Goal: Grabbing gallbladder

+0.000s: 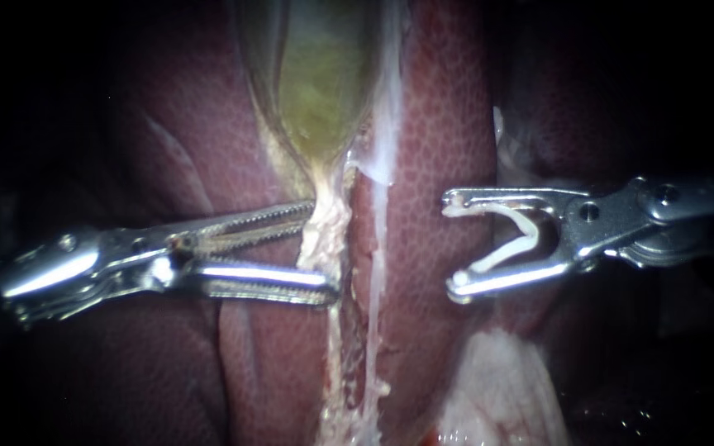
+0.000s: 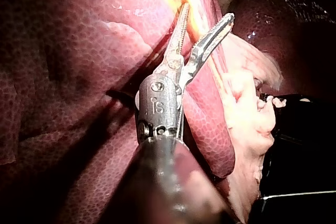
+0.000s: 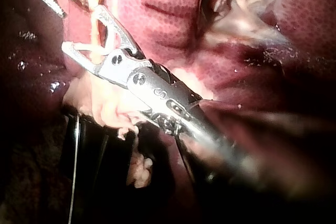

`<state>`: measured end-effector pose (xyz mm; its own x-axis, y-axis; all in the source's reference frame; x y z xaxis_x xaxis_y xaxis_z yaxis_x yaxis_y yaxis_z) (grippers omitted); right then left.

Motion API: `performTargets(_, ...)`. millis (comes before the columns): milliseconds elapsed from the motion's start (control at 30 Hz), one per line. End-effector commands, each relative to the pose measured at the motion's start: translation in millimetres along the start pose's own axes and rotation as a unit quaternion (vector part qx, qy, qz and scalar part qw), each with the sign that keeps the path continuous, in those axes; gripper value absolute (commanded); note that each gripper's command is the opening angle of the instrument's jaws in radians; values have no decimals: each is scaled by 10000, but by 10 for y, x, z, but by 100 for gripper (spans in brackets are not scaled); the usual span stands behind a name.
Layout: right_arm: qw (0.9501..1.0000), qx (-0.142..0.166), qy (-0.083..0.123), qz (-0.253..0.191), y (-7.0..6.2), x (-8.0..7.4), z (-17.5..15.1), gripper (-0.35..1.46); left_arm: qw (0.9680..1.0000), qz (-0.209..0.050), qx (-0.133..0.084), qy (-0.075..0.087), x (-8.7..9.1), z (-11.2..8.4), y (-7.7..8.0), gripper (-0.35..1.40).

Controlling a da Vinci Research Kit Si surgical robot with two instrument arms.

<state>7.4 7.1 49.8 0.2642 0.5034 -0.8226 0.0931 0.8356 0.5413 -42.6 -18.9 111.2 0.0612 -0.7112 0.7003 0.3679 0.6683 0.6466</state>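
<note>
The gallbladder lies at 12 o'clock in the endoscope view, greenish-yellow and narrowing downward into a pale strand that runs on toward 6 o'clock between lobes of dark red liver. The left instrument comes in from 9 o'clock. Its hand stands partly open, the two toothed jaws set either side of the pale strand just below the gallbladder's tapered end. The upper jaw's tip reaches the strand's edge and the lower tip crosses in front of it, but a clear gap shows between them and they are not pressed onto it. The left wrist view shows the same spread of the left instrument, with yellowish tissue running between the jaws. The right instrument enters from 3 o'clock, well apart from the strand, over the liver. Its hand is spread wide and carries a white V-shaped clip, one leg lying against each jaw. In the right wrist view the right instrument hangs over pale fatty tissue.
</note>
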Motion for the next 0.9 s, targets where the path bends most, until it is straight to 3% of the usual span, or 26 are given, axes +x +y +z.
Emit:
performTargets(33, 10000, -1, -1, 0, 0, 0, 0, 60, 10000, 15, -40, 35, 3, 0, 4, 34)
performTargets(133, 10000, -1, -1, 1, 0, 0, 0, 60, 9999, -43, -117, 93, 7, 0, 14, 7)
performTargets(200, 10000, -1, 0, 1, 0, 0, 0, 60, 9996, -103, -222, 130, 9, -2, 20, -32)
performTargets(233, 10000, -1, 0, 1, 0, 1, 0, 60, 9996, -104, -235, 142, 10, -3, 22, -35)
performTargets(467, 10000, -1, 0, 1, 0, 1, 1, 60, 9986, -373, -317, 223, 2, -17, 24, -35)
performTargets(667, 10000, 1, 0, 1, -1, 1, 0, 60, 9984, -406, -308, 246, -13, -38, 5, -35)
performTargets(900, 10000, 1, 0, 1, -1, 1, 0, 60, 9980, -503, -260, 277, -58, -74, -3, -35)
